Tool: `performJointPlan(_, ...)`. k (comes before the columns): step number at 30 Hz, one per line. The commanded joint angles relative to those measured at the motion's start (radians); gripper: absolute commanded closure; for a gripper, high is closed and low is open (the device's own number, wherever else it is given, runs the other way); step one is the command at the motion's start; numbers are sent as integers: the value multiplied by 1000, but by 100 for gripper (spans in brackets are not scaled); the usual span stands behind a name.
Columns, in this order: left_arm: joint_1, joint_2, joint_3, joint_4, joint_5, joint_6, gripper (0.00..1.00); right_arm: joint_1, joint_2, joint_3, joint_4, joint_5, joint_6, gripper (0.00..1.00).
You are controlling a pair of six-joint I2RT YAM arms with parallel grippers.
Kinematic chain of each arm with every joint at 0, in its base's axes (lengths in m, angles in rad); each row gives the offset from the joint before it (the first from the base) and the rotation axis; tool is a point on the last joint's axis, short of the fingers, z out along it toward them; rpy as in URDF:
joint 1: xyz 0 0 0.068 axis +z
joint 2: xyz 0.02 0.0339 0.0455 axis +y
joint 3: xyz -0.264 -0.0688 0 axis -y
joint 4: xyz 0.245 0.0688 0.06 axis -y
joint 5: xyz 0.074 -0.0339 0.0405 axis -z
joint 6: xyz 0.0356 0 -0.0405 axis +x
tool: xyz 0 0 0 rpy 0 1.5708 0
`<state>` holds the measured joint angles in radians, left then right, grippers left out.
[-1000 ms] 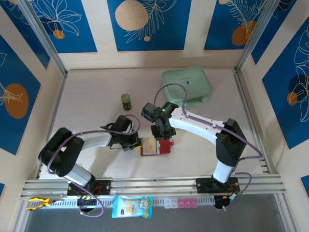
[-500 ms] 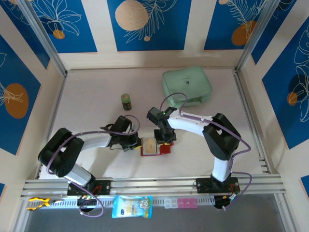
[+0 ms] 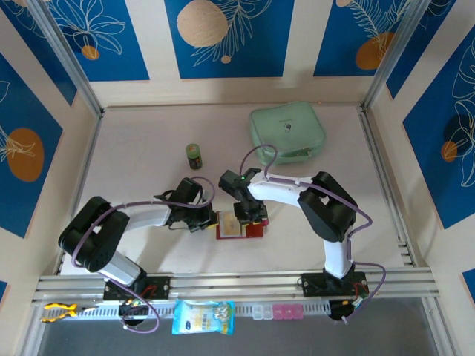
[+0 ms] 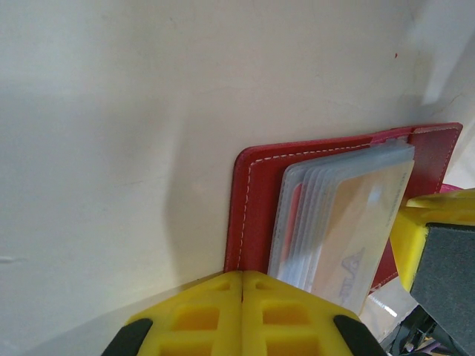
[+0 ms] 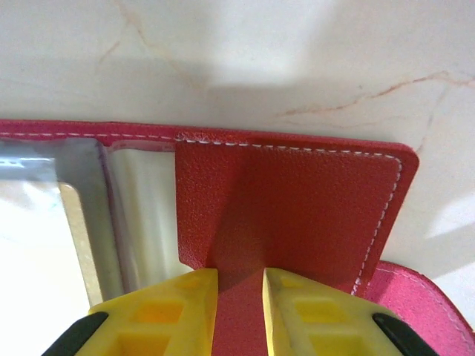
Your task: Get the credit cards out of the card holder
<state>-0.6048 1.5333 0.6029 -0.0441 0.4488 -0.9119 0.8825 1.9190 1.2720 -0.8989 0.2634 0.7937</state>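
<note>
Open card holder (image 3: pixel 252 231) lies near the tabletop's (image 3: pixel 148 148) near edge
The right gripper (image 5: pixel 240 278) is part open over its cover; the left gripper (image 4: pixel 243 278), clenched empty, braces the other edge, baring the cards (image 4: pixel 356 222).

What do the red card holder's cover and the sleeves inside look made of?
On the card holder, the cover looks like leather or faux leather, matte: pebbled grain, pale stitching along the edge. The sleeves look like thin clear plastic, slightly glossy: a card shows through them.

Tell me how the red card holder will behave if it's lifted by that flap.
The card holder will probably flex rather than lift flat: its flap would crease where a gripper pinched it. The clear sleeves look floppy and may fan open.
</note>
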Motion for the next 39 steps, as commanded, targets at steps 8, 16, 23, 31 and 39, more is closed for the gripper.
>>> performJointPlan(8, -10, -2, -20, -60, -38, -2, 100, -3, -59, -21, -89, 64, -2, 71)
performJointPlan(16, -9, -8, -23, -61, -38, -4, 100, -13, -67, -40, -112, 76, 5, 49)
performJointPlan(23, -10, -3, -32, -42, -30, -11, 100, -26, -86, -78, -80, 65, -12, 30)
performJointPlan(31, -9, -9, -24, -66, -41, 0, 100, -67, -105, -169, 44, -31, -49, 20)
performJointPlan(39, -10, -38, -5, -94, -48, 4, 100, -98, -105, -255, 142, -109, -60, 14)
